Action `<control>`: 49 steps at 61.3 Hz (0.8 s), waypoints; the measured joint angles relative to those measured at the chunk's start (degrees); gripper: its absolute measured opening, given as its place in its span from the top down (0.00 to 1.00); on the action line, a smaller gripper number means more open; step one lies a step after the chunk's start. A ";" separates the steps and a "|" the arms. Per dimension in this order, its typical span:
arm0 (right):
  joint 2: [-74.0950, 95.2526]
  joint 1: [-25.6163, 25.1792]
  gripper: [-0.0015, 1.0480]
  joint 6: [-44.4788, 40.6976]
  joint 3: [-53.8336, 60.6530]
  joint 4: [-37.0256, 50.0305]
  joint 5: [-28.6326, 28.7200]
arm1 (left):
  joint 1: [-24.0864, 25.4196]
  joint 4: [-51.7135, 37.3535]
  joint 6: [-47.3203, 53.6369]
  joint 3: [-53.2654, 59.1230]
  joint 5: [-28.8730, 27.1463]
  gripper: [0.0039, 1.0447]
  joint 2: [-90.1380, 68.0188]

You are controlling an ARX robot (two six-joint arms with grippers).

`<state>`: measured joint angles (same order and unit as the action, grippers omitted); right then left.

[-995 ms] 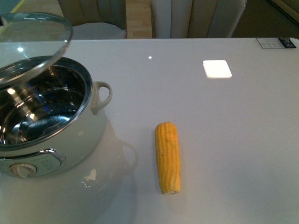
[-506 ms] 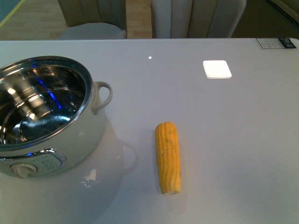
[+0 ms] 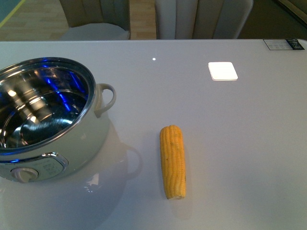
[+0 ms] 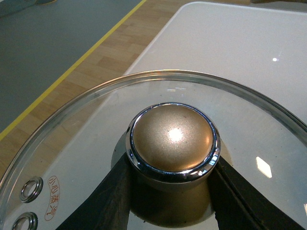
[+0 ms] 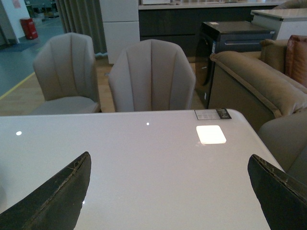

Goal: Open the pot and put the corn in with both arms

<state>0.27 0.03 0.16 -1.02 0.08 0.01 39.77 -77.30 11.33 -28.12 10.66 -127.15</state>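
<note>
Pot (image 3: 48, 120) sits lidless at the tabletop's (image 3: 230, 134) left. Corn (image 3: 172, 162) lies flat to its right, not touching it. Left pincer (image 4: 172, 191) clamped on lid (image 4: 86, 143) knob (image 4: 172, 136). Right pincer (image 5: 168, 191) jaws wide apart above the tabletop.

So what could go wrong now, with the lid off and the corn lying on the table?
The left gripper holds the glass lid only by its shiny round knob, so the lid might slip and fall. The corn is round and lies on a smooth table, so it could roll when the open right gripper reaches for it.
</note>
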 joint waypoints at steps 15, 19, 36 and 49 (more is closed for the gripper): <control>0.00 0.00 0.08 0.00 0.00 0.00 0.00 | -1.07 -1.95 -0.11 -2.32 -0.17 0.63 -7.89; 0.00 0.00 0.08 0.00 0.00 0.00 0.00 | -1.14 -1.99 -0.11 -2.73 -0.31 0.63 -9.49; 0.00 0.00 0.08 0.00 0.00 0.00 0.00 | -1.79 -2.05 -0.24 -6.10 -0.31 0.63 -15.21; 0.00 0.00 0.08 0.00 0.00 0.00 0.02 | -2.10 -2.32 -0.44 -10.99 0.59 0.69 -20.17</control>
<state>0.27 0.03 0.16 -1.02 0.08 0.03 37.67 -79.61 10.90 -39.11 11.25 -147.33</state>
